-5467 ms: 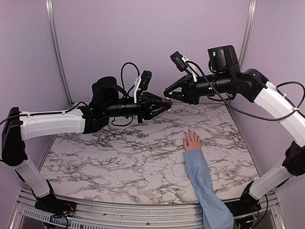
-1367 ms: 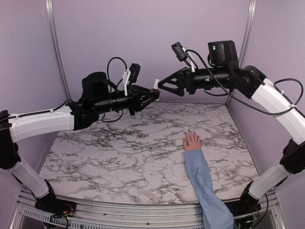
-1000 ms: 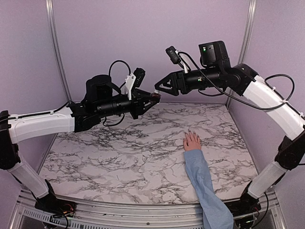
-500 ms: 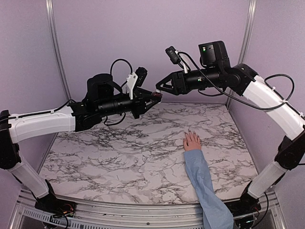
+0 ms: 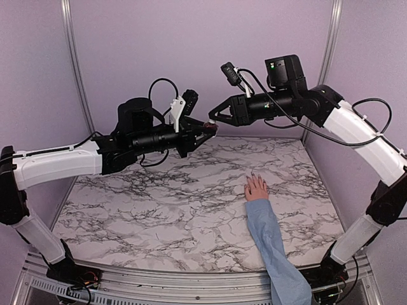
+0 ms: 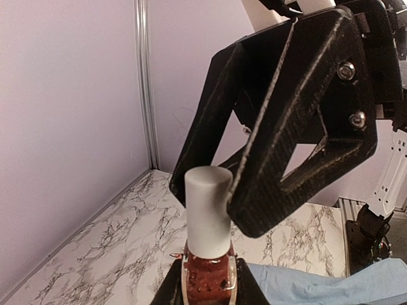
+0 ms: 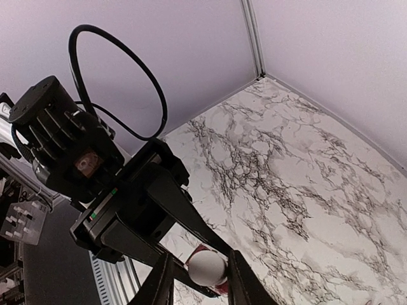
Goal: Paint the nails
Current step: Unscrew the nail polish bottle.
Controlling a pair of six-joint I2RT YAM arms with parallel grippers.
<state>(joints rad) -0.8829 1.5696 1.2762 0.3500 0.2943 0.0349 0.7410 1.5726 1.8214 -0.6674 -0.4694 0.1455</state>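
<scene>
Opened wider since earlier, right tool (image 5: 212, 118) flanked the white cap (image 7: 206, 268) of the nail-polish bottle (image 6: 208, 279) clamped in the left tool (image 5: 205, 130), grip not confirmable; uncapping seemed next, the nails (image 5: 252, 175) resting on the surface (image 5: 159, 210), well apart.

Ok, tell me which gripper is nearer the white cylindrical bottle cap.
Right. The right gripper straddles the white cap; the left gripper clamps the dark-red bottle below it.
</scene>
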